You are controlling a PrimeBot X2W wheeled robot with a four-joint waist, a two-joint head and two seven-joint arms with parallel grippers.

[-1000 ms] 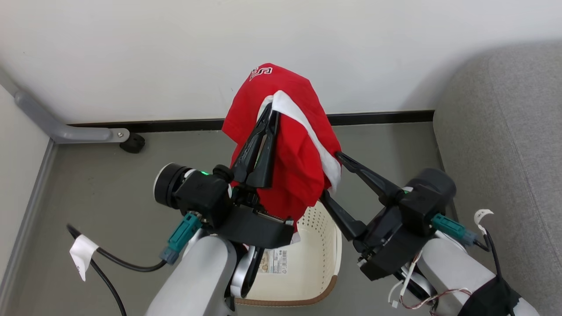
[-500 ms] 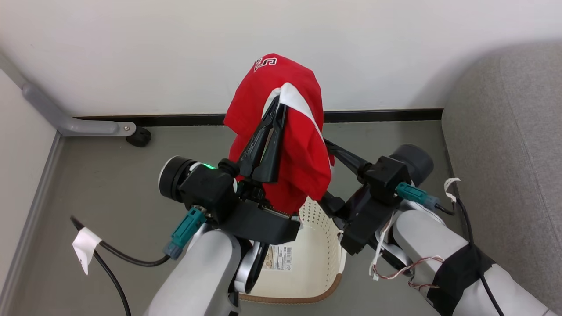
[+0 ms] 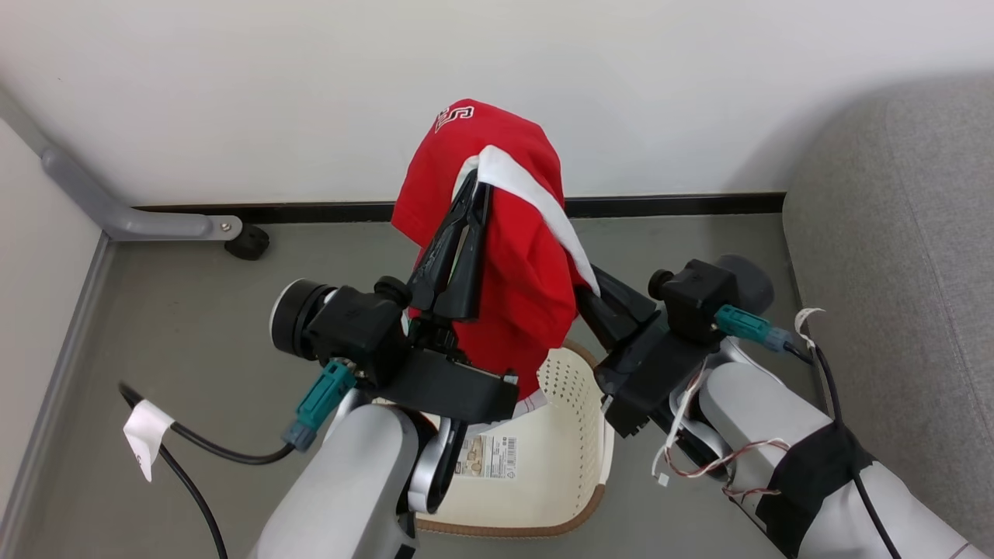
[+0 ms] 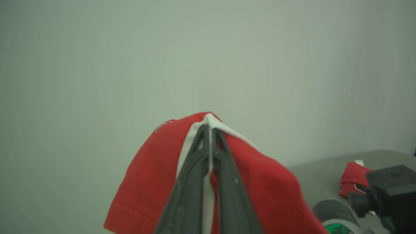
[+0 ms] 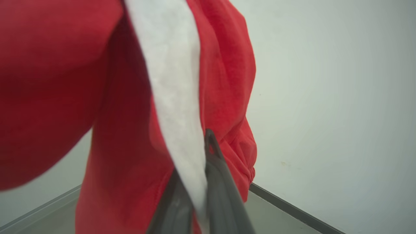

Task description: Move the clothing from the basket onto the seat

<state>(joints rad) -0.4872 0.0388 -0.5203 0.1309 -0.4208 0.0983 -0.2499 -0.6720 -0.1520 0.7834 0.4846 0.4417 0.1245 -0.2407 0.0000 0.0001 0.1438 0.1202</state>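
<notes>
Head view: my left gripper [image 3: 472, 186] is clamped on the white stripe of the clothing [image 3: 505, 310], held high over the basket [image 3: 575, 466], presumably so the hanging fabric clears the rim. My right gripper [image 3: 588, 286] pinches the stripe lower down, likely to share the load. The seat [image 3: 893, 272] lies to my right. Left wrist view: fingers pressed together, red cloth draping both sides. Right wrist view: the stripe is trapped between closed fingers; the fabric is bright red, soft and creased.

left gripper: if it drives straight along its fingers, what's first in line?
The red clothing that the left gripper is shut on, draped over its tips; past that, the pale wall. Depth to the wall is unclear.
</notes>
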